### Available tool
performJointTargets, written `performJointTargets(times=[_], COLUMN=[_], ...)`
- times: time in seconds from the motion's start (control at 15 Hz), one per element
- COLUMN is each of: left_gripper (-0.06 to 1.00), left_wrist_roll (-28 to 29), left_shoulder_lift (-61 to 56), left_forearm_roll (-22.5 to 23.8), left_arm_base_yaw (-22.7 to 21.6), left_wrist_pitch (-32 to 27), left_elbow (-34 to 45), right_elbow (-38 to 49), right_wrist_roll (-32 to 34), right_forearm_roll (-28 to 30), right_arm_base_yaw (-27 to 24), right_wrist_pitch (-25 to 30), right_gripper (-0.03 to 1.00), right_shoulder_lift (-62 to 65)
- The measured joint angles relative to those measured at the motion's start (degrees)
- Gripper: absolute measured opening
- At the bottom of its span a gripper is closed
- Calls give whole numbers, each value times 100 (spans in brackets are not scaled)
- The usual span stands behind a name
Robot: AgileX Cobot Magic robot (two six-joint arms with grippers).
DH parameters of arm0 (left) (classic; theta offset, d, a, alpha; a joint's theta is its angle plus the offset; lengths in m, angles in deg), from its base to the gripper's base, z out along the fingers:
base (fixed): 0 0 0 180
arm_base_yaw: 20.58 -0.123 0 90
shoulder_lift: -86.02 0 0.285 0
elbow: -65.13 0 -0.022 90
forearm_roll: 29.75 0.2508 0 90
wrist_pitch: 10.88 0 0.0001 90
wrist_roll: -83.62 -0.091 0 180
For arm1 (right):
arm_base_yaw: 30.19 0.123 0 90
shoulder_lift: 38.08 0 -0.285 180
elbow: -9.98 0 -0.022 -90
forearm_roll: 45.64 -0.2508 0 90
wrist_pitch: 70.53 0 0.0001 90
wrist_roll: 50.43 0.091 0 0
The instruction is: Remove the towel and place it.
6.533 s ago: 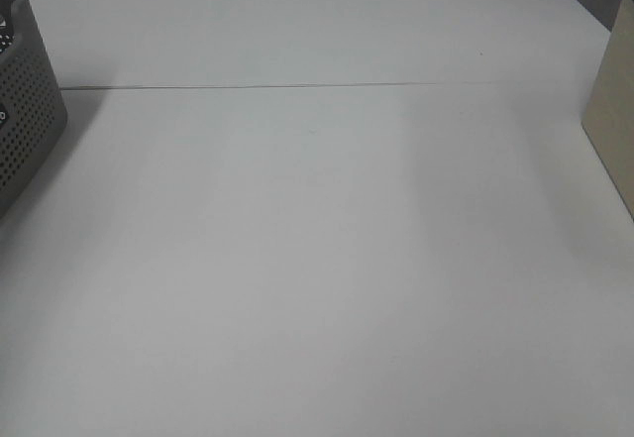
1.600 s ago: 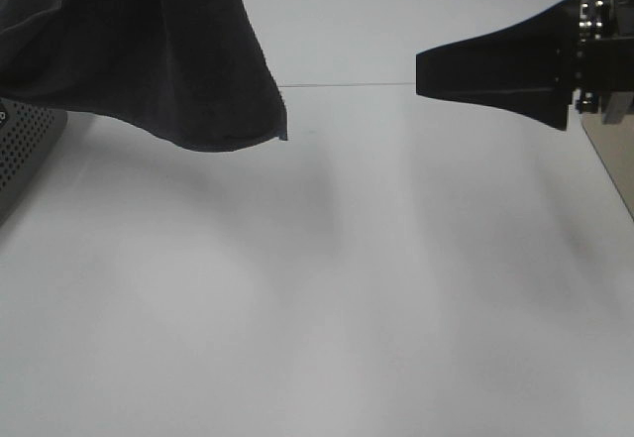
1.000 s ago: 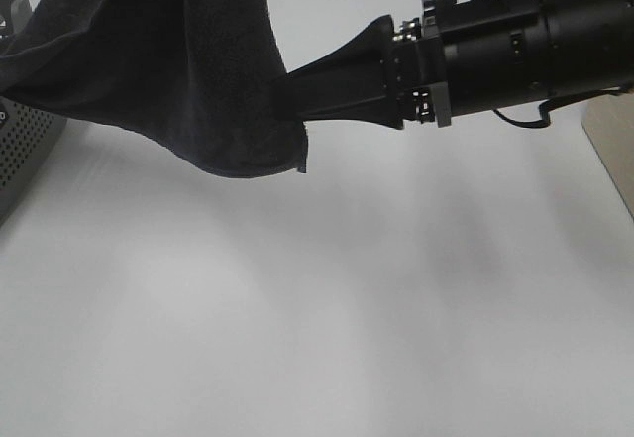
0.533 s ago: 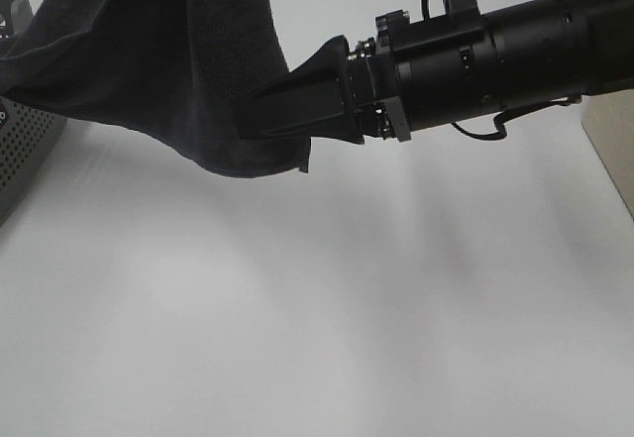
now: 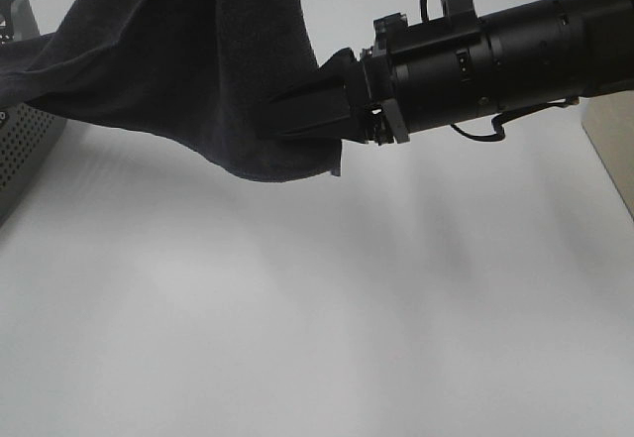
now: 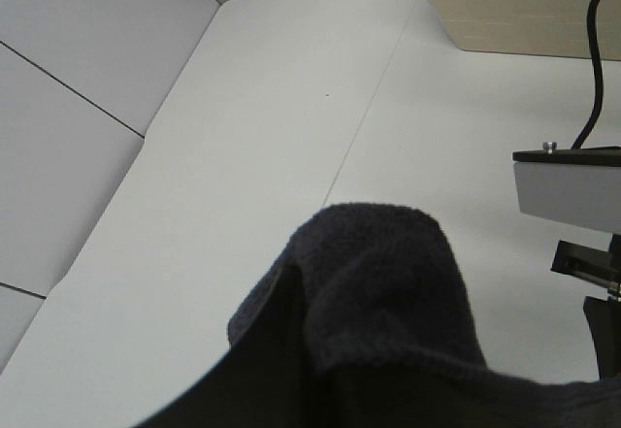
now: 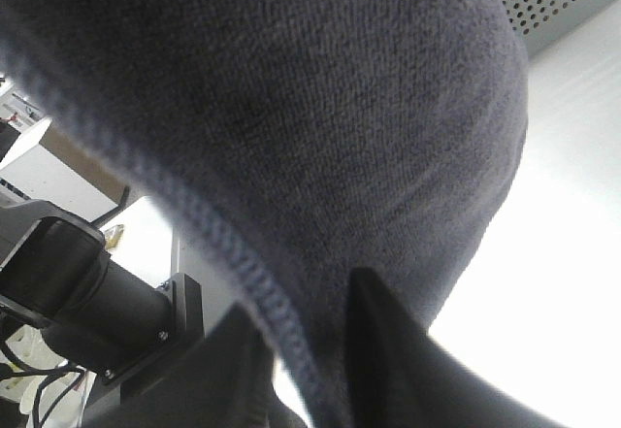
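Left gripper [image 6: 267,370] sits mostly hidden under bunched cloth in its own wrist view. Its jaws are together, and the cloth gathered at them suggests it is clamped on the towel [image 5: 188,70] from above, out of the high view.

At the far left stands the grey basket [image 5: 25,140], with one end of the towel trailing over it. The rest hangs as a dark sheet above the left half of the white table [image 5: 317,308], without touching it.

Reaching in from the right, the right gripper [image 5: 267,125] has its fingers on either side of the towel's free hanging edge. The right wrist view shows the stitched hem running between them, and the jaws look drawn in on the cloth. A tan box [image 5: 609,130] stands at the right edge, well apart.

I judge the step in hand to be the second grip, with the towel lifted and nearly out of the basket. The next move calls for a firm pinch on the hem. After that both arms should draw apart to spread the cloth, clear the basket and lower it flat onto the open table.

Half a second earlier the right jaws stood wide around that edge, and they have since narrowed. The towel's lower corner has also shifted rightward. Several seconds back the table was bare, with no towel or arm over it.
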Motion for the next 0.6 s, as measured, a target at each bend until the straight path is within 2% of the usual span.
performJointTargets(times=[0.13,0.2,0.47,0.6], left_gripper=[1,1,1,1], left_wrist_roll=[0,0,0,0], left_shoulder_lift=[0,0,0,0], left_forearm_roll=[-6,-6,-6,-6], left_arm_base_yaw=[11,11,11,11], left_wrist_pitch=[0,0,0,0], left_elbow=[0,0,0,0], right_elbow=[0,0,0,0], right_wrist_roll=[0,0,0,17], right_forearm_roll=[40,63,80,-201], right_arm_base_yaw=[0,0,0,0], right_wrist_pitch=[11,11,97,103], right_gripper=[7,3,1,1], right_shoulder_lift=[0,0,0,0])
